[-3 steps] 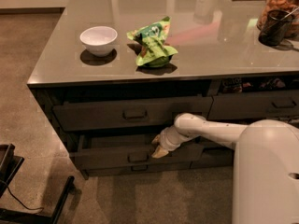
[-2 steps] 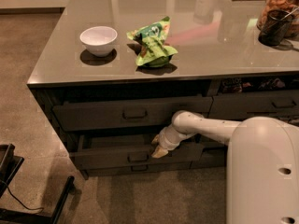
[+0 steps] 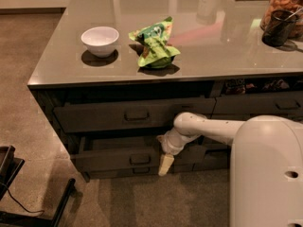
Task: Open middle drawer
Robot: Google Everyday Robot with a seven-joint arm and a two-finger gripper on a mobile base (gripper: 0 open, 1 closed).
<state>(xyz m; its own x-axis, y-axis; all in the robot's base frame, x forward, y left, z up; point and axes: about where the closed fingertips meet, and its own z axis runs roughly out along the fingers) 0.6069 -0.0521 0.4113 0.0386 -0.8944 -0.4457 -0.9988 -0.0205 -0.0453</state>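
seemingly midway through the pull, the gripper (image 3: 165, 165) of a one-armed mobile robot hangs low against the front of a kitchen island, its pale tip pointing down at the floor beside the right end of the middle drawer (image 3: 111, 160). that drawer, a wide dark grey front with a small metal pull handle (image 3: 140, 159) at its centre, sits below the upper drawer (image 3: 94, 117) and stands a little proud of it, with a dark strip of its inside showing along the top edge, so it reads as partly open rather than fully drawn. the gripper is just right of the handle, not on it, and appears to be at or touching the drawer front near its right end; it is open, and has hold of nothing. the white arm (image 3: 208, 129) reaches in from the robot's body at the right. the next move, by this reading, calls for a straight draw outward toward the robot, square to the front so the drawer does not bind, and a firm purchase first if contact is loose. on the counter (image 3: 227, 51) above rest a white bowl (image 3: 100, 38) and a green snack bag (image 3: 155, 45), well apart from the work.
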